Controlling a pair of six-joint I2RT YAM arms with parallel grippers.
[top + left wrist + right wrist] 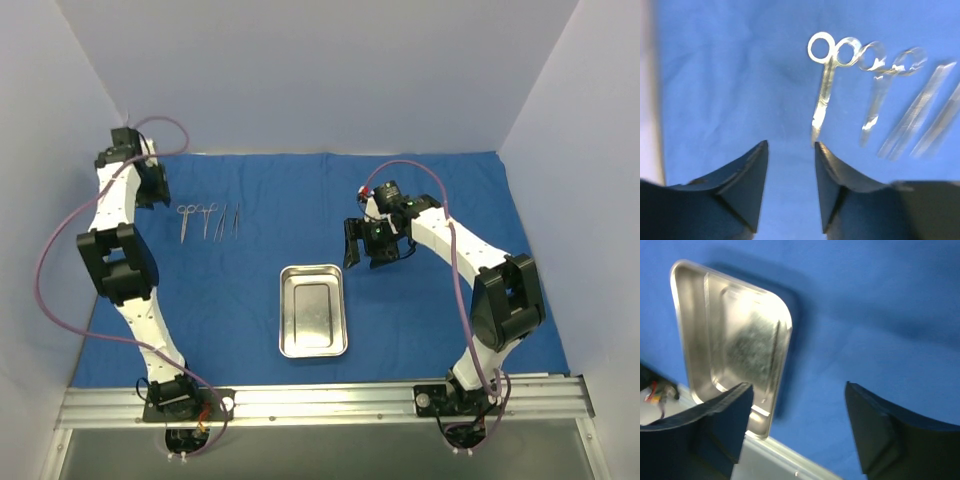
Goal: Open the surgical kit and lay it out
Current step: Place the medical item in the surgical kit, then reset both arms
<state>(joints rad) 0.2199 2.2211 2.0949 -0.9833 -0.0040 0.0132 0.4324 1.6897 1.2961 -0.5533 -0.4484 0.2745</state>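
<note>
My left gripper (790, 146) hung with its fingers spread and nothing between them, just short of the tip of the nearest of the four instruments (209, 221). These lay side by side in a row at the far left of the blue cloth wrap (300, 195), rings toward the far side. My right gripper (797, 386) was spread wide too, gripping nothing, over bare cloth off the far right corner of the steel tray (313, 312), which sat flat near the cloth's near edge, well apart from the instruments.
</note>
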